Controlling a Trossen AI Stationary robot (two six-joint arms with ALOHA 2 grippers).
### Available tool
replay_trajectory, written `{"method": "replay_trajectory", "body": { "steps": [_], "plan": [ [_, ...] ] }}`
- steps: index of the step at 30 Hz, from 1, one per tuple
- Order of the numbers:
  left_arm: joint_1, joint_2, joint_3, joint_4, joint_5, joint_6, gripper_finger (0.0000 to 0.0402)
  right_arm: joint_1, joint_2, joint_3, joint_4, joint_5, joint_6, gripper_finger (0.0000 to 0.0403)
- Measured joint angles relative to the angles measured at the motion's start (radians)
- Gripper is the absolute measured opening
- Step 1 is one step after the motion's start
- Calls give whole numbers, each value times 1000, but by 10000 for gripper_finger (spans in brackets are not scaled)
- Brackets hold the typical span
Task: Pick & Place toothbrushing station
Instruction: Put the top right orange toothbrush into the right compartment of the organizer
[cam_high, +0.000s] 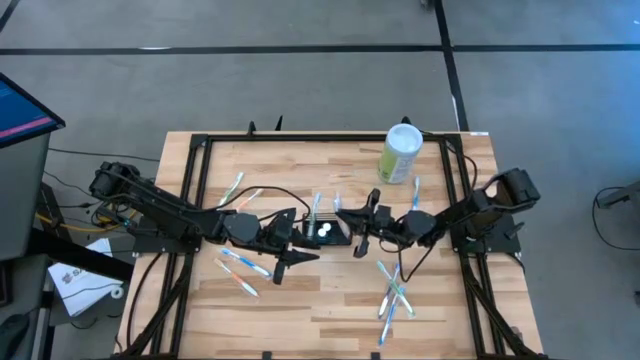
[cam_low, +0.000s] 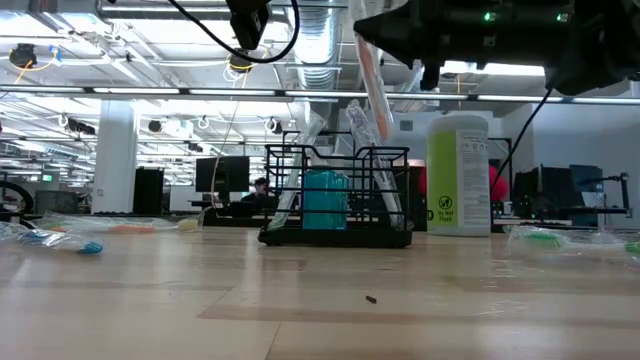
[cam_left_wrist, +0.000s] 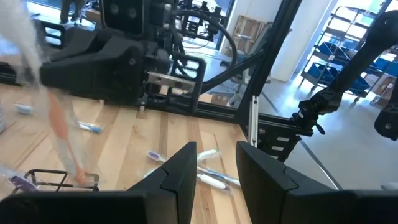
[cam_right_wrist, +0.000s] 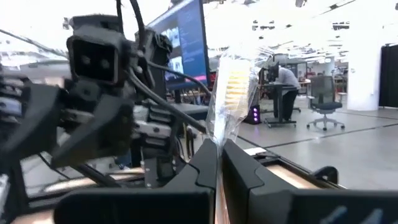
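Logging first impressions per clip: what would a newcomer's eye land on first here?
Both arms meet at the table's centre over the black wire caddy, which already holds wrapped toothbrushes and a teal cup. The right gripper pinches a plastic-wrapped toothbrush above it, while the left gripper hangs open beside it. More wrapped toothbrushes lie scattered around, and a pale-green canister stands behind.

We see a pale wooden table (cam_high: 330, 300) of matt butcher-block planks, framed in black metal bars. At its centre the caddy (cam_low: 335, 195) is thin black wire, slightly glossy. Just right of the caddy stands a smooth green plastic canister (cam_low: 459, 175) with a printed label. Toothbrushes (cam_high: 395, 292) near the caddy lie in clear, crinkled, shiny plastic wrappers.
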Motion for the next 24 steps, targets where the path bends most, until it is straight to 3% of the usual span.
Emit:
{"method": "replay_trajectory", "body": {
  "steps": [4,10,24],
  "plan": [
    [0,0,0,-1,0,0,108,-1,1,-27,22,6,1,0],
    [0,0,0,-2,0,0,108,4,1,-119,190,9,8,0],
    [0,0,0,-1,-21,24,108,-12,70,-88,191,-1,1,0]
  ]
}}
